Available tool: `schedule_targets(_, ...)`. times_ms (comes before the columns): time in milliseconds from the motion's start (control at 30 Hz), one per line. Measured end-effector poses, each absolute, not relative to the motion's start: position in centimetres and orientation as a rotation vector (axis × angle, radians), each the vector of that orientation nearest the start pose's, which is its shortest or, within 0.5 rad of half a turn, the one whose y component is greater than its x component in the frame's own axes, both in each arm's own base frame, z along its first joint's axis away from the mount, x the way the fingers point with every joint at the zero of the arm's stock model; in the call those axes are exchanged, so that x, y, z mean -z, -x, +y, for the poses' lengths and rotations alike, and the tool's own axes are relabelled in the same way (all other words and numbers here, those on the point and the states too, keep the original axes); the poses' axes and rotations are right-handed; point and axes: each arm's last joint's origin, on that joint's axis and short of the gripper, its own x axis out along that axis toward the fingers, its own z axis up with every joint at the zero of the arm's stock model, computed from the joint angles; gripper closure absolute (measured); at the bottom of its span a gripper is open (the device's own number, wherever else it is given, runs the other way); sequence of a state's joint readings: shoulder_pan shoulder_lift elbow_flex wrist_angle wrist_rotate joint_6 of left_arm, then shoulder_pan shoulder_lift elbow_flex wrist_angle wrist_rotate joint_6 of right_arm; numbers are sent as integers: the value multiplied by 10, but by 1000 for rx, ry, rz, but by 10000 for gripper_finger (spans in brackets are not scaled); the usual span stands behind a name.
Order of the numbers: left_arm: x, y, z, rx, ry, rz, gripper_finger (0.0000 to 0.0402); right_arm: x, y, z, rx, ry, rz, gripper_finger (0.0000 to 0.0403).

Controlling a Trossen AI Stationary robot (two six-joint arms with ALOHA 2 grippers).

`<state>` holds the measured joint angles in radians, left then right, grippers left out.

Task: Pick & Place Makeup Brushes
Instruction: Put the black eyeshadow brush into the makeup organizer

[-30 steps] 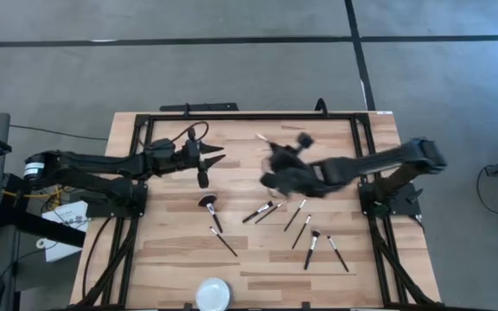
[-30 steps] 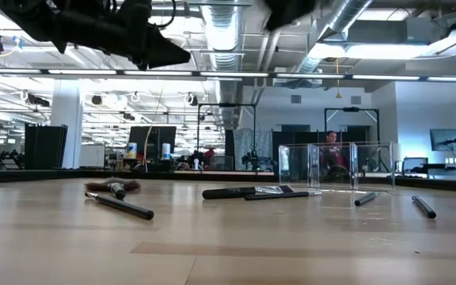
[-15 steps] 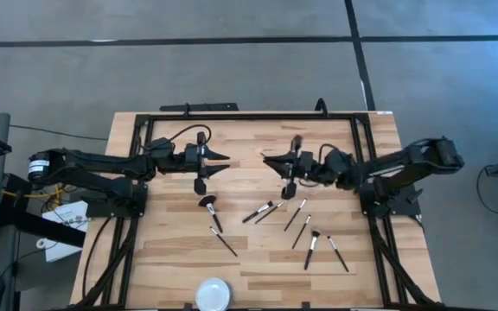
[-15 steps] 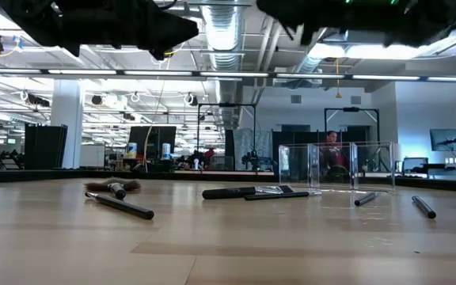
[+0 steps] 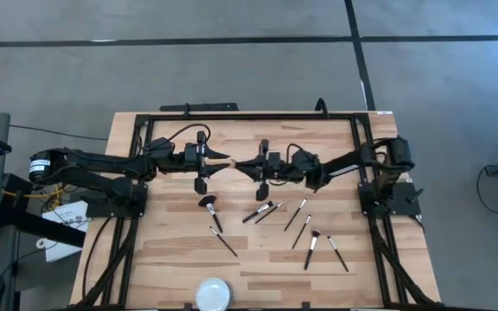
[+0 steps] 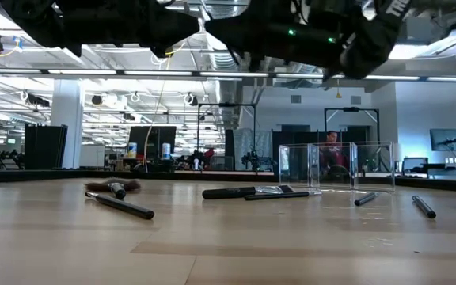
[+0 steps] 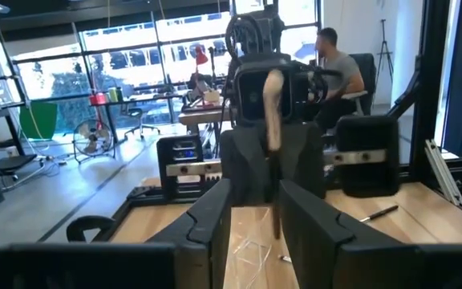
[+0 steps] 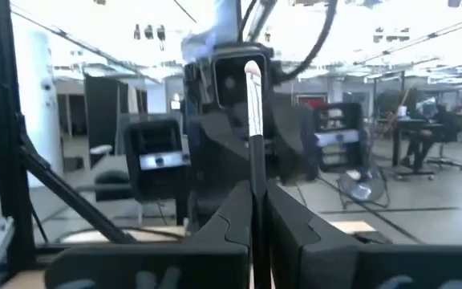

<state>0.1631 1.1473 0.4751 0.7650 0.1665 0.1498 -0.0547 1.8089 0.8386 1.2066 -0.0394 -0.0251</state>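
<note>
My right gripper is shut on a slender makeup brush with a pale bristle tip, high above the middle of the table. My left gripper faces it, almost tip to tip, and is open. In the left wrist view the left gripper has its fingers on either side of the brush's lower handle, with gaps showing. Several more brushes lie flat on the table, among them one with a fluffy reddish-brown head and a pair. My right gripper pinches the brush's dark handle between its two fingers. The fingers are level and come from the table's right, lying across the handle. The brush stands upright with its bristle tip up, lifted clear of the table.
A round white dish sits at the near edge. A clear plastic holder stands on the table beyond the brushes. Loose brushes are scattered on the near right half. A black frame borders the table.
My right gripper has levelled out and gone toward the table's left, carrying the brush to just in front of my left gripper. My left gripper has edged toward the right, so that the two now meet above the table's middle.
</note>
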Motion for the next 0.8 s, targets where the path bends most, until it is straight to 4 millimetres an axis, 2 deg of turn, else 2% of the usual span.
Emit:
schedule_targets(167,-246,-234,34,0,-166,-85,298,-212,-378,-25,30,23,-149,394)
schedule_targets(467,-247,-234,32,42,-169,-93,300,-211,-381,-29,4,15,-113,393)
schedule_targets(567,-247,-234,32,40,-169,-93,320,-211,-381,-29,2,16,-113,389)
schedule_targets(700,-247,-234,32,44,-163,-93,380,-211,-381,-29,1,20,-113,377)
schedule_targets(800,-247,-234,33,40,-144,-93,384,-211,-381,-29,19,15,-113,366)
